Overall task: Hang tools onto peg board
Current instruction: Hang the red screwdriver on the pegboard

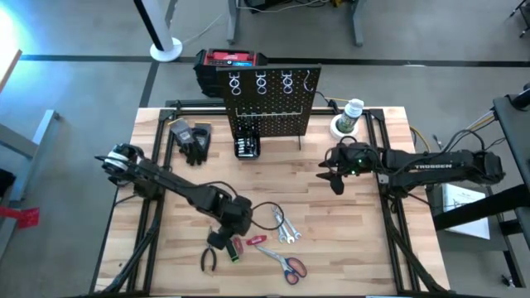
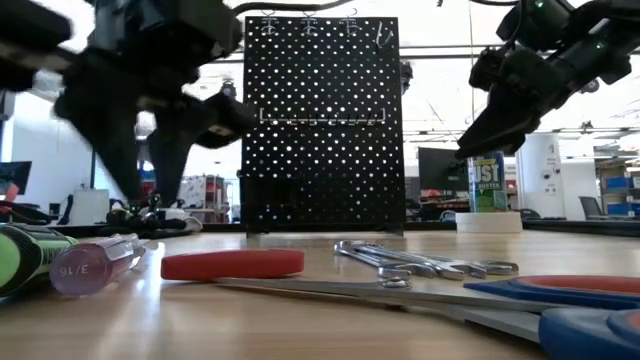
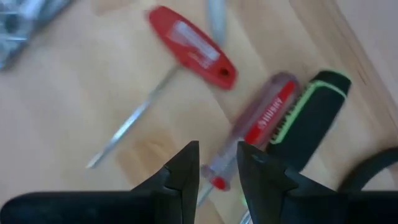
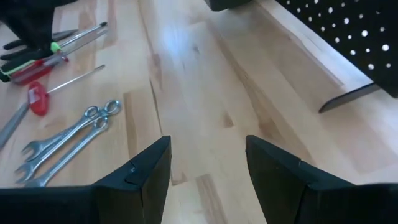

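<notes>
My left arm reaches diagonally across the table toward its near edge, wrist bent downward; my left gripper (image 3: 217, 165) hangs low, fingers a narrow gap apart, seemingly empty; my right arm lies level from the right side, right gripper (image 4: 208, 165) raised, fingers about half open.

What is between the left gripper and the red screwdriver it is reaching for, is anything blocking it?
Nothing visible blocks it. The left gripper hangs open right above the red-handled screwdriver, with only air between. The green-handled screwdriver lies close alongside it and might crowd one finger.
</notes>
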You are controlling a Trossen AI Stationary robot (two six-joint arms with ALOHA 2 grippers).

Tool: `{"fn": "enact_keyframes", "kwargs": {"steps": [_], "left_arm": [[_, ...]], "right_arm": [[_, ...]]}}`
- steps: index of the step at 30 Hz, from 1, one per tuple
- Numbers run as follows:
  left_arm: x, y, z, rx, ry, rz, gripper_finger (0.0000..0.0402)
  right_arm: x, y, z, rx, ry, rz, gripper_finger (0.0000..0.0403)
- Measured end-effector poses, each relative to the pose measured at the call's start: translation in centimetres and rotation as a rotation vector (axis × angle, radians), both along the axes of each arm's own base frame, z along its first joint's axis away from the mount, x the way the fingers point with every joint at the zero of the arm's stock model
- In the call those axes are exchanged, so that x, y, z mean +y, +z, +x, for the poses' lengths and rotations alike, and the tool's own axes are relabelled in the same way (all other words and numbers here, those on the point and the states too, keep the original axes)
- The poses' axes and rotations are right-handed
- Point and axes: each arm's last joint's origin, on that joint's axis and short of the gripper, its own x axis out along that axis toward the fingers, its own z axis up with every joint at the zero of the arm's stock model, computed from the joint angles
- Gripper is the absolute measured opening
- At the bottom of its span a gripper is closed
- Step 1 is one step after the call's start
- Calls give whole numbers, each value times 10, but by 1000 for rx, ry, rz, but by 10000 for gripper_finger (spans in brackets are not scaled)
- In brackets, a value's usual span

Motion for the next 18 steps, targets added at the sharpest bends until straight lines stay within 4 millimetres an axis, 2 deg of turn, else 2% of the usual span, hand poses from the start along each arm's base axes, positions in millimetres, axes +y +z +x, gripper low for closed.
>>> {"fn": "enact_keyframes", "kwargs": {"steps": [7, 11, 18], "left_arm": [[-1, -20, -14, 8, -84, 36, 97], [4, -27, -18, -2, -65, 148, 99], [6, -38, -20, -24, -153, 195, 127]], "right_arm": [[5, 0, 1, 5, -18, -36, 190], [5, 0, 1, 5, -37, -35, 190], [4, 0, 1, 4, -50, -34, 190]]}}
